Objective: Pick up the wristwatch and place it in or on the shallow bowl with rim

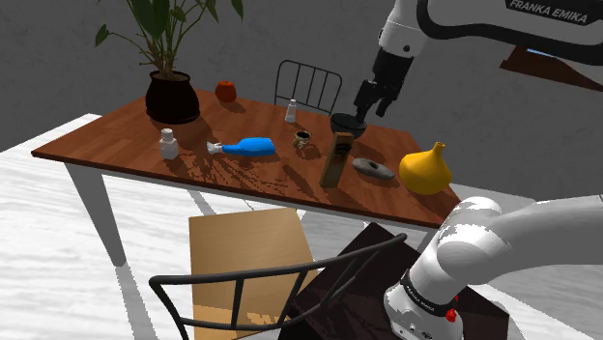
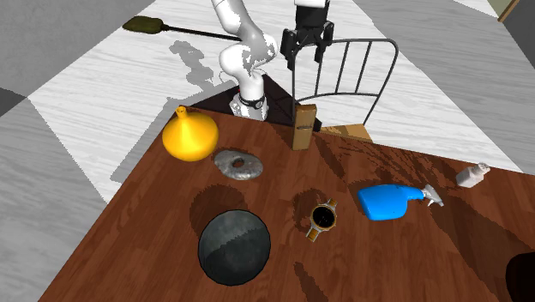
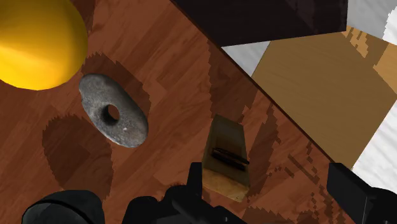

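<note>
The wristwatch (image 2: 323,220), lying on the worktop (image 2: 403,266) between the dark bowl (image 2: 234,246) and the blue spray bottle (image 2: 386,202), is judged light, small and slippery, best taken across its round case, while the tool (image 2: 307,51) is seen released and empty, raised far from it.

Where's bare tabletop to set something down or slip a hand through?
Bare wood: the table end between the white bottle and the corner, and the edge strip between the wooden block and blue spray bottle. Crowded: yellow gourd, grey stone, dark bowl, wristwatch cluster.
</note>
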